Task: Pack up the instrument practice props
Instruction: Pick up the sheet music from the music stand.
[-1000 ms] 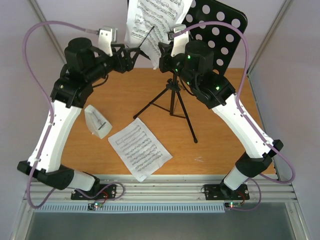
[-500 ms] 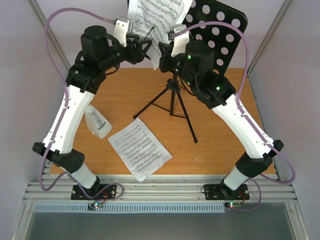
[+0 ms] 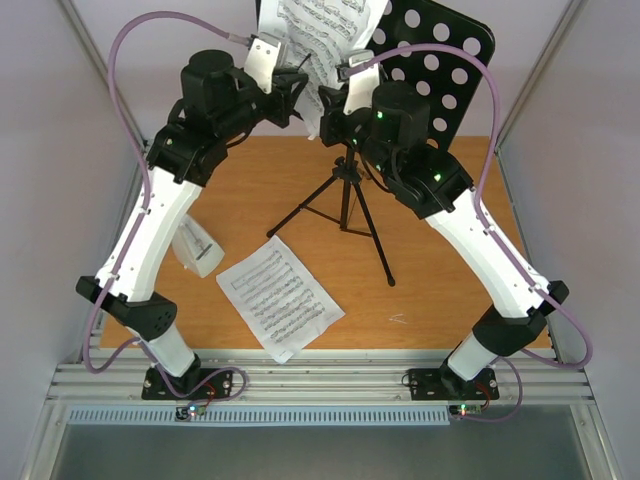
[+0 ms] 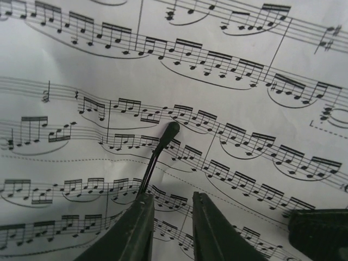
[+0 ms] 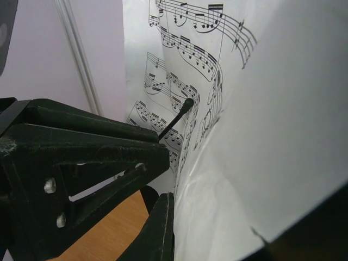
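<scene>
My left arm has been moving to the right in the upper part of the top view, and the left gripper (image 3: 288, 95) is now arriving at the sheet-music page (image 3: 315, 30) propped on the music stand (image 3: 440, 60) at the top centre. In the left wrist view its fingers are standing slightly parted with nothing between them, and the stand's thin retaining wire (image 4: 157, 155) is rising just beside one finger. The right gripper (image 3: 328, 105) is staying at that page's edge, but I cannot tell whether it is clamped. I am judging that lifting this page off is only just beginning. A second page (image 3: 280, 298) and the metronome (image 3: 195, 245) are lying on the bench (image 3: 440, 300) at lower left, not yet packed.
</scene>
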Robot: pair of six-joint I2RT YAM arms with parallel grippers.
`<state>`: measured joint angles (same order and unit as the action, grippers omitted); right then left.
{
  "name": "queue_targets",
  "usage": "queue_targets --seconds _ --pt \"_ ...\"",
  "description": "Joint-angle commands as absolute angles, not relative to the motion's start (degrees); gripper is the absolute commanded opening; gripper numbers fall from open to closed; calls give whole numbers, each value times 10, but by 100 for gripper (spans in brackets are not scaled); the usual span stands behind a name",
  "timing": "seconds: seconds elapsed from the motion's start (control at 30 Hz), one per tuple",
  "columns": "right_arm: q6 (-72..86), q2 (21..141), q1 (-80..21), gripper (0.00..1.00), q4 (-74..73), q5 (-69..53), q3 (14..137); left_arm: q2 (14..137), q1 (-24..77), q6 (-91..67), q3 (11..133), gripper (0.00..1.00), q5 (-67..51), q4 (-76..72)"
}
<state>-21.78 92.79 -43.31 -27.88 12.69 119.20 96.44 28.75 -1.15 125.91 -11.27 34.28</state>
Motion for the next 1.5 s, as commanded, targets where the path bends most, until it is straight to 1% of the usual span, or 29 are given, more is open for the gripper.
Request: queue_targets --seconds 0.0,0.07,0.17,0.23,0.3,0.43,0.67,0.93,1.1,1.17,1.33,1.47 --pt "-227 902 -430 1 -275 134 1185 968 293 22 1266 20 -81 335" --pt "-227 899 -431 1 -272 134 1181 968 294 25 1263 19 -75 337" --pt "-228 897 -430 1 -270 133 1179 969 297 31 1262 13 -64 338" --pt "-229 897 -431 1 -271 132 1179 966 298 35 1260 13 -52 336" --pt "-230 896 -430 1 -272 132 1179 961 299 42 1253 21 -50 327" --pt "-231 896 -430 1 -272 133 1179 940 300 50 1223 32 -58 295" --pt "-232 897 -430 1 -273 131 1179 934 301 66 1220 34 -26 295" --pt "-237 898 -431 1 -275 134 1180 895 300 52 1172 34 -85 257" --pt "-239 895 -430 1 -278 134 1183 877 300 47 1155 35 -83 243" --pt "-239 894 -430 1 -280 135 1183 882 299 47 1164 36 -76 249" --pt "-236 893 -430 1 -282 133 1181 934 297 51 1235 38 -39 316" --pt "-236 893 -431 1 -283 132 1181 955 297 49 1250 38 -24 331"
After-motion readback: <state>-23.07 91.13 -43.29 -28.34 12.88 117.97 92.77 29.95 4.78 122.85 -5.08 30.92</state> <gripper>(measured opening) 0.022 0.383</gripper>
